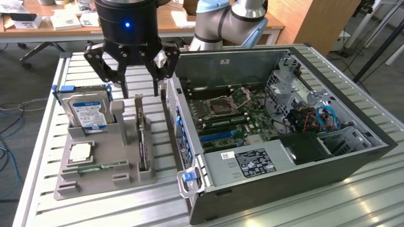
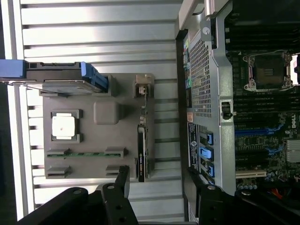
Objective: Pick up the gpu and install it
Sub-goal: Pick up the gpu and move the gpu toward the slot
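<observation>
With jaws spread wide and empty, the gripper (image 1: 140, 90) hangs at 12 o'clock of the gpu (image 1: 143, 142), which stands on edge in its grey holder (image 1: 94, 182); likely light, stiff and fragile, best pinched across its flat faces near the top edge.

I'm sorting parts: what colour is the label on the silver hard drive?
Blue and white label; the exterior view shows it best.

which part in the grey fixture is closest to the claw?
The gpu, thin dark card on edge beside the PC case, just below the open claw. Hard drive, CPU and RAM sit toward the exterior view's left.
</observation>
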You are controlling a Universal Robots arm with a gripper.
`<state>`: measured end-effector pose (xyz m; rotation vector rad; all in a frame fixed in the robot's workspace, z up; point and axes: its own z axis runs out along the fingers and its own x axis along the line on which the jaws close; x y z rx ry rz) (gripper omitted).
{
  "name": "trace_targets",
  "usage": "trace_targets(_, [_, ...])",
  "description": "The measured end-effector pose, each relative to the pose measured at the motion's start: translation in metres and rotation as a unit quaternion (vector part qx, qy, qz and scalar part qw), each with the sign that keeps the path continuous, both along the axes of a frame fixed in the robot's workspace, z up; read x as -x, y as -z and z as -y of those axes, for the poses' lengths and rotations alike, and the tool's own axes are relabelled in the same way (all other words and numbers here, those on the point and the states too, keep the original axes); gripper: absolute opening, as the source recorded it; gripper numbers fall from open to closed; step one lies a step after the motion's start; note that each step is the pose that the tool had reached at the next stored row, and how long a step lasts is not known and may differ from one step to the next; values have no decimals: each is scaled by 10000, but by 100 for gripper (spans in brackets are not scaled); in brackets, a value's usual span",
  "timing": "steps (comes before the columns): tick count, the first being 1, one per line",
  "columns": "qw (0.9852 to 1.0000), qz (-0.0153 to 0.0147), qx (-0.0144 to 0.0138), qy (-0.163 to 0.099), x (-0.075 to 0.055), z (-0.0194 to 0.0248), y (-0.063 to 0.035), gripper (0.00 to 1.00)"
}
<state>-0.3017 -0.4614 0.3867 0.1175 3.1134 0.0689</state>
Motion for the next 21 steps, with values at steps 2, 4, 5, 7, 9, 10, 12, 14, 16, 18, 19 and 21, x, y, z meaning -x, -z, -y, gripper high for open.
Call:
trace_targets(2, [10000,2,0,0,29,0,4,59])
trace_targets(4, [10000,3,0,0,56,-1,9,59])
trace_targets(5, [10000,3,0,0,62,-1,10,59])
trace_targets(7, [10000,3,0,-1,62,0,10,59])
trace_targets(9, [10000,3,6,-1,63,0,13,59])
trace_targets(10, [10000,3,7,0,64,0,25,59])
trace_targets(12, [10000,3,8,-1,64,0,60,59])
trace_targets(14, [10000,2,8,-1,64,0,95,59])
trace_targets(16, [10000,3,8,-2,64,0,132,59])
trace_targets(18, [10000,3,8,-3,64,0,169,59])
trace_targets(19, [10000,2,8,-3,65,0,186,59])
trace_targets(21, [10000,2,9,-4,65,0,223,59])
